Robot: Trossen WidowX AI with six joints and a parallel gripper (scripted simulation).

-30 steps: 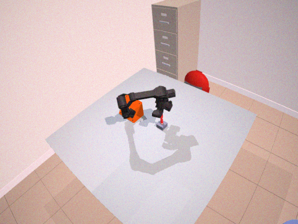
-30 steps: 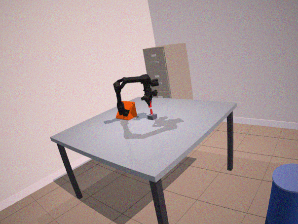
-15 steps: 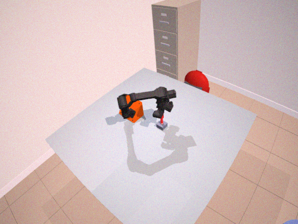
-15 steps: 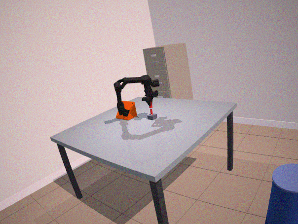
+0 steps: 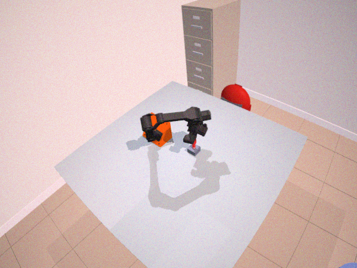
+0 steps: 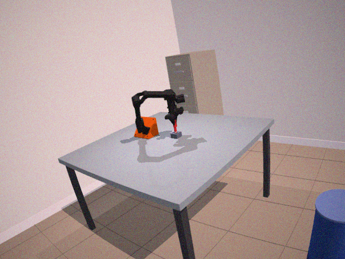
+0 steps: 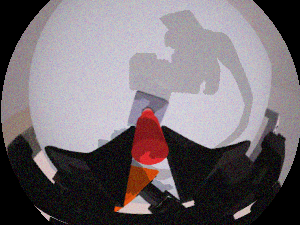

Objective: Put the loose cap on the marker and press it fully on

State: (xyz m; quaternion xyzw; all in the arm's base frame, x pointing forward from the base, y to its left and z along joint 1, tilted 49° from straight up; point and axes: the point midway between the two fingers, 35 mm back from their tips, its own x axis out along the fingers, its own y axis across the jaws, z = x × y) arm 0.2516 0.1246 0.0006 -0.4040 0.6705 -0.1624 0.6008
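A black six-joint robot arm (image 5: 175, 115) (image 6: 157, 94) reaches out from its orange wedge-shaped base (image 5: 166, 130) (image 6: 153, 122) (image 7: 136, 183) and bends down over a pale grey table (image 5: 207, 236) (image 6: 114, 171) (image 7: 90, 59), near the middle of the frame in the top view. Its black parallel-jaw gripper (image 5: 193, 141) (image 6: 175, 121) (image 7: 148, 129) points downward, jaws partly closed and clamped on the red tapered cap (image 7: 150, 143), which fills the lower centre of the wrist view. Directly below, the red marker (image 5: 194, 146) (image 6: 175, 130) stands upright in a small grey holder block (image 5: 191, 151) (image 6: 176, 136) (image 7: 141, 102), at the centre of the exterior view. Cap and marker line up as one red column between gripper and block; whether the cap is pressed fully on cannot be told from these angles. The arm's shadow spreads across the tabletop toward the lower part of the top view. A tall filing cabinet (image 5: 226, 44) (image 6: 207, 83) with grey drawer fronts and tan side stands at upper centre, a rounded red object (image 5: 236, 95) beside it in the top view, and a blue cylinder (image 6: 327, 237) occupies the lower right of the exterior frame
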